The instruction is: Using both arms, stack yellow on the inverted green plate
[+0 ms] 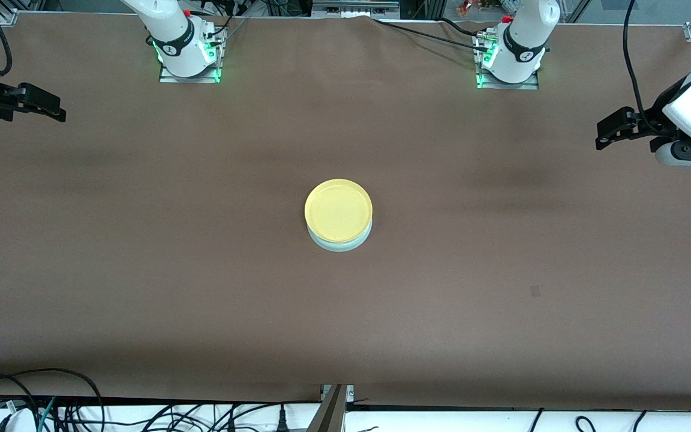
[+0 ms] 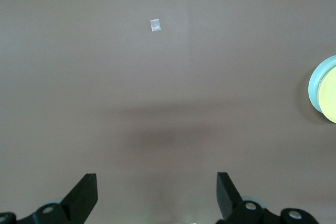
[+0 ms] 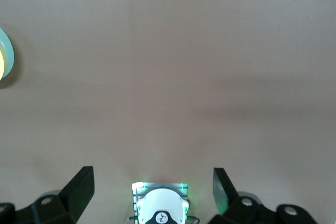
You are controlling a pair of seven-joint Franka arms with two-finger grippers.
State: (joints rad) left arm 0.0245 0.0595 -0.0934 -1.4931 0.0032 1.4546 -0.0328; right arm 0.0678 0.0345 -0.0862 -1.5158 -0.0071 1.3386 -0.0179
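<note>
Going across the front view from its left edge, the right gripper (image 1: 57,113) comes first. It hangs over bare table (image 1: 141,270) at the right arm's end, fingers spread wide and holding nothing. In its own wrist view the two fingers (image 3: 79,187) stand well apart, with the right arm's base (image 3: 160,211) showing between them. The plates peek in only at the edge of that view, well away from this gripper.

At the middle of the table sits the stack. The yellow plate (image 1: 338,209) rests rim up on the green plate (image 1: 341,242), which shows only as a pale crescent under the yellow plate's edge nearest the camera. The yellow one sits a little off centre. Whether the green plate is upside down I cannot tell from here.

Next is a small pale mark (image 1: 535,291) on the table cover. Last is the left gripper (image 1: 606,137), over the table at the left arm's end, also spread open and empty. The stack lies well away from it too, toward the table's centre.

To my eye the stacking itself is done and both arms are parked clear. What remains calls for little: staying out of the way, or at most a gentle nudge to centre the yellow plate.
</note>
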